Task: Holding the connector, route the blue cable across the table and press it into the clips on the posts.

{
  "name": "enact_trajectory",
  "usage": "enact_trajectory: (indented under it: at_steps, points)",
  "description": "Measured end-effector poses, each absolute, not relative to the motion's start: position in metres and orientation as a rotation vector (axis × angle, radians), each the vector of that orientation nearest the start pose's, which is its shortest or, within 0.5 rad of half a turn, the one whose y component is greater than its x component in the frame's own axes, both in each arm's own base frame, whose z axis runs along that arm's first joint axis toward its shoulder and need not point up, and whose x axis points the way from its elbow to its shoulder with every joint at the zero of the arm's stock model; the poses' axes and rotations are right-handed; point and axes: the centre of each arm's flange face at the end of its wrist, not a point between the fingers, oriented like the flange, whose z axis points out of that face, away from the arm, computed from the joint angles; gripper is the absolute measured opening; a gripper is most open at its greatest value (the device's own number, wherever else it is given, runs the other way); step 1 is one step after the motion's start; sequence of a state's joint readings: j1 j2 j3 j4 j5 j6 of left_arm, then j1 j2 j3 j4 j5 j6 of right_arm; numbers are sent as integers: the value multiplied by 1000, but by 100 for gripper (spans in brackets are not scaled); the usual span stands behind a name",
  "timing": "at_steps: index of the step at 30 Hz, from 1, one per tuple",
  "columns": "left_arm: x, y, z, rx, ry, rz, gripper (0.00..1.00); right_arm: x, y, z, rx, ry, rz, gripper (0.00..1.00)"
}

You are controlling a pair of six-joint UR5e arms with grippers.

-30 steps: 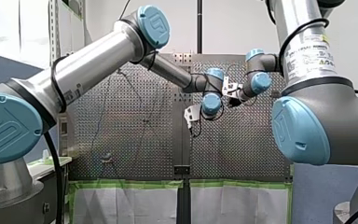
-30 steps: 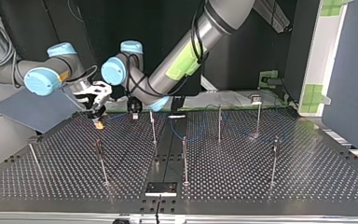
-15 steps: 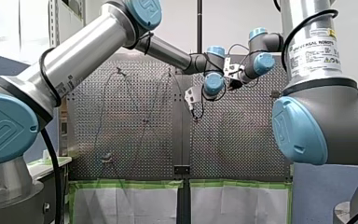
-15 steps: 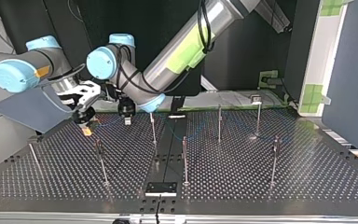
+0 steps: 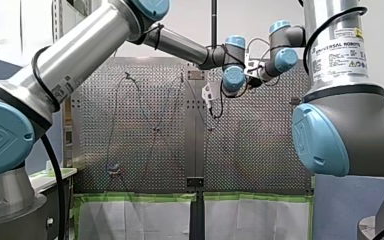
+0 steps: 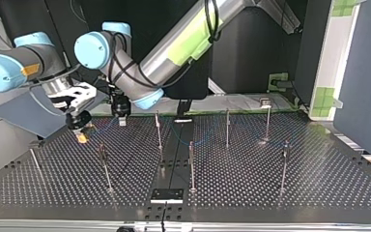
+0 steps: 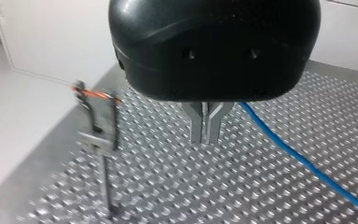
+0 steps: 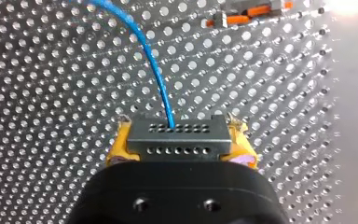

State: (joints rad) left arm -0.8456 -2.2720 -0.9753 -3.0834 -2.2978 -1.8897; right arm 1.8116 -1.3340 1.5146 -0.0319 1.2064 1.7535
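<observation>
Gripping the connector (image 8: 177, 137) by its two short ends, my right pincer (image 8: 179, 145) is closing its yellow pads (image 8: 117, 149) narrowly on the grey block. The pads are touching it on both sides, and its perforated face is showing between them. The blue cable (image 8: 156, 70) is leaving the middle of that face and arcing away over the bench (image 8: 51, 116). In the top view this pincer is hanging low over the bench at the view's left.

The cable is looking thin, light and limp, so it is likely going to sag and trail rather than hold a line. I am judging that seating it is going to need gentle tension, and that hard pulling is risking strain where the wire is entering the connector. The rigid connector body is offering the sound place to hold.

My left pincer (image 7: 206, 133) is carrying nothing — its metal fingers (image 7: 196, 126) are nearly together with a narrow gap showing, hovering above the bench. The cable is running just beside them, untouched. A post (image 7: 105, 177) with an orange-marked clip (image 7: 93, 95) is standing near, blurred. Other posts (image 6: 227, 126) are standing across the bench in the top view; whether the cable is sitting in any clip I cannot tell.
</observation>
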Motion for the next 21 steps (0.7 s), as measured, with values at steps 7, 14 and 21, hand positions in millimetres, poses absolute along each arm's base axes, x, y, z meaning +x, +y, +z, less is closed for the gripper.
enact_trajectory:
  at_steps: [7,14,21]
  points:
    - [442,-593,355,-120,1571,-316,0,295,-508,401,-2305,1561,-2298,0]
    - [450,-597,364,-129,1520,-352,0,292,-513,409,-2292,1541,-2321,0]
    - [467,-592,374,-126,1494,-377,0,287,-520,420,-2262,1511,-2353,0]
